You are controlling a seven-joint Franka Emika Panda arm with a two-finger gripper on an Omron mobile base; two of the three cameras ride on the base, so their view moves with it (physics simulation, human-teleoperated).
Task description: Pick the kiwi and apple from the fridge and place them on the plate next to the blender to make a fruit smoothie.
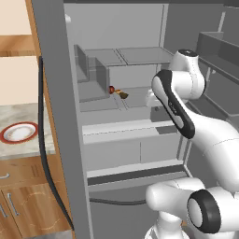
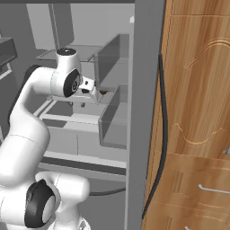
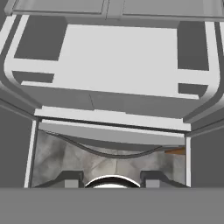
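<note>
Fingers first: the two dark fingertips point(image 3: 72, 179) rise at the bottom of the hand view, and the gripper point(image 3: 113, 183) between them is open, with nothing that I can make out held there; a pale rounded shape sits between the tips, and I cannot tell what it is. Past the tips the hand view looks down over the front ledges and drawers of the fridge point(image 3: 118, 57). From the left base view the white arm point(image 1: 179, 109) reaches into the open fridge, its hand hidden behind its own elbow. Further in, on a middle shelf point(image 1: 100, 102), the apple point(image 1: 112, 89) and the kiwi point(image 1: 123, 94) lie just beside each other, the apple to the left, next to a clear bin point(image 1: 93, 77), both well apart from the arm's hand as far as I can judge. Both fruits look small, light and firm. The apple's glossy round skin is likely to slip, so the pads should close across its widest middle; the kiwi's dull skin should hold better, and it is best taken across its short axis with a gentle squeeze, since it bruises. Farthest off, outside the fridge to the left, the plate point(image 1: 7, 133) waits on the marbled counter point(image 1: 28, 149).
</note>
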